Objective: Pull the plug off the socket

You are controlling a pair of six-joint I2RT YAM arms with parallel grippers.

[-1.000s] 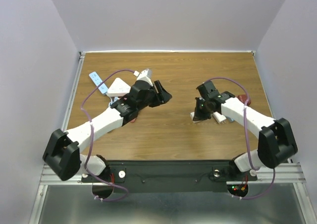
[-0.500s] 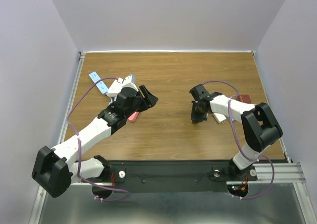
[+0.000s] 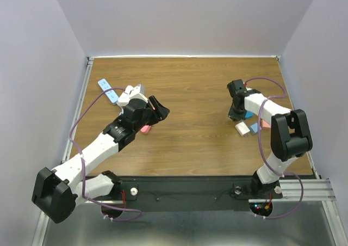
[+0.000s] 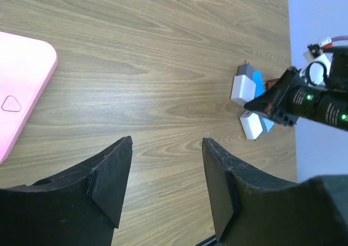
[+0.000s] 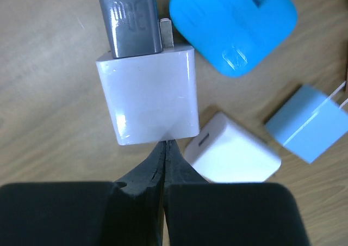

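The white plug point(image 5: 147, 96) lies flat at the right of the tabletop point(image 3: 196, 88), seated in a grey socket point(image 5: 129, 20) with one prong showing at the joint. The right tool point(image 5: 165, 153), fingers pressed together on nothing, has its tips at the plug's near edge. Crowding that side are a blue adapter point(image 5: 234, 25), a small white charger point(image 5: 231, 151) just beside the plug, and a light-blue charger point(image 5: 312, 129). Well apart to the left, the left tool point(image 4: 166, 148) hangs with fingers apart and empty near a pink slab point(image 4: 22, 88).
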